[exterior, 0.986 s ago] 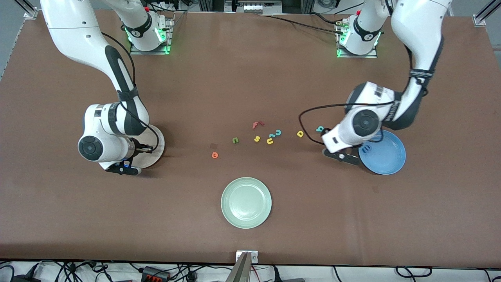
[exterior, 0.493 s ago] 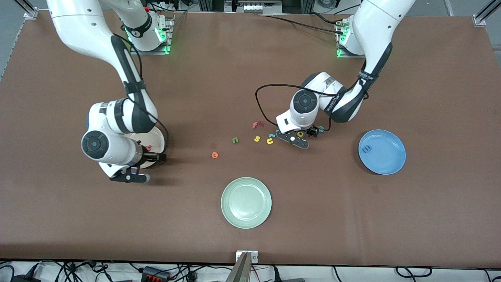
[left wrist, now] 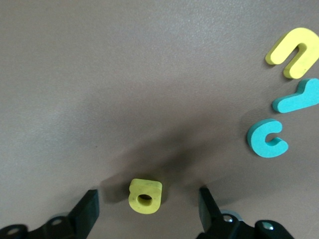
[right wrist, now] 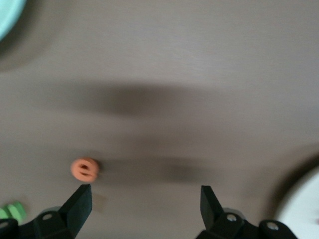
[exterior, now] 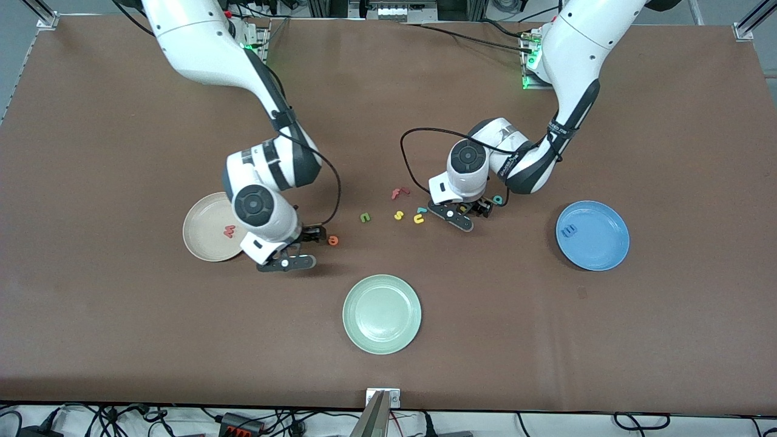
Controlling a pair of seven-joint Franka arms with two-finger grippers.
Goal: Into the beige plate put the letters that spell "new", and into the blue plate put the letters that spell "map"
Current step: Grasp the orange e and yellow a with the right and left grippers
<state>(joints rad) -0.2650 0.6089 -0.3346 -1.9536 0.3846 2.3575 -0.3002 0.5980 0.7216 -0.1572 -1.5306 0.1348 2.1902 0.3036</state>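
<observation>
Left gripper (left wrist: 147, 209) low over the yellow "a" (left wrist: 145, 195), fingers spread wide either side of it, not touching. Right gripper (right wrist: 144, 209) wide open, empty, beside the orange "e" (exterior: 332, 240). Red "w" (exterior: 229, 231) lies in the beige plate (exterior: 200, 243), blue "m" (exterior: 569, 230) in the blue plate (exterior: 604, 255).
</observation>
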